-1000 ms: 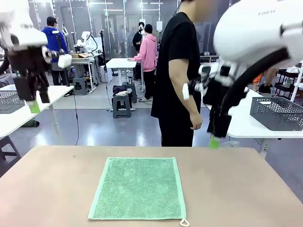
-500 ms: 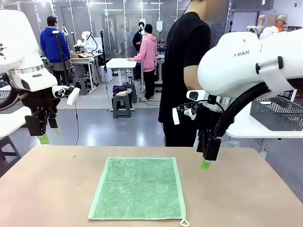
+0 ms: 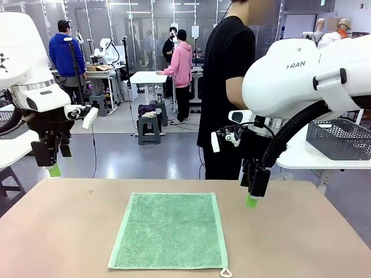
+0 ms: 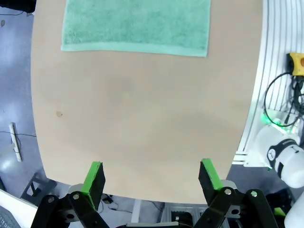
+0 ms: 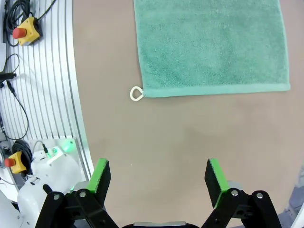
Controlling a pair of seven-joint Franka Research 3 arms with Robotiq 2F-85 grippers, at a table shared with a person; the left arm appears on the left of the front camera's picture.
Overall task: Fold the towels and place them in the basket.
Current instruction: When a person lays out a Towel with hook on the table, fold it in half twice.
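Mint-green rectangular terry towel [image 3: 169,230] flat on the tan table [image 3: 64,231] (white loop [image 3: 225,272] at five o'clock); left gripper [image 3: 53,168] at ten, right gripper [image 3: 251,200] at two, both gaping, empty.

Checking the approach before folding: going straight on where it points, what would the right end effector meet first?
The right end effector, open, would probably meet bare table first, just short of the towel; depth is unclear.

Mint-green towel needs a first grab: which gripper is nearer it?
Right. The right gripper hangs just off the far right corner of the towel; the left gripper hangs well off its far left corner.
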